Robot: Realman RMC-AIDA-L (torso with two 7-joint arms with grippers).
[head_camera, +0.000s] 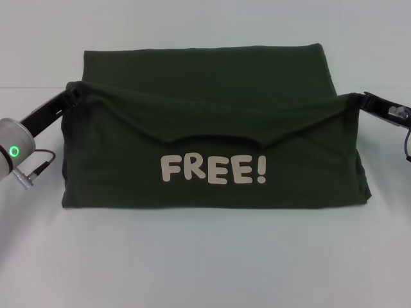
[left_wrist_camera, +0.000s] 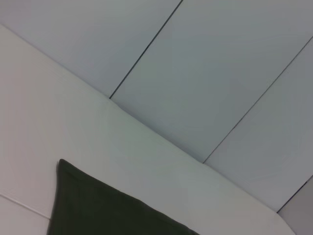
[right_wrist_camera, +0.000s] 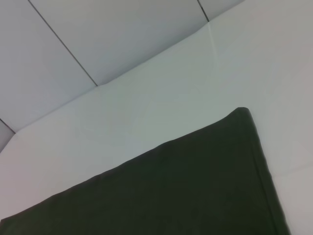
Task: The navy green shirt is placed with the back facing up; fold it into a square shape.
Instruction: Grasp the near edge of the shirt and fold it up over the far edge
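The navy green shirt lies across the white table. One edge of it is raised off the table and sags in the middle, showing the curved neckline and a white "FREE!" print. My left gripper is shut on the raised left corner. My right gripper is shut on the raised right corner. The far part of the shirt lies flat behind the raised fold. In each wrist view a flat corner of the shirt shows on the table, with no fingers in view.
The table's far edge meets a pale panelled wall. Bare white tabletop stretches in front of the shirt and to both sides. A black cable hangs by my left wrist.
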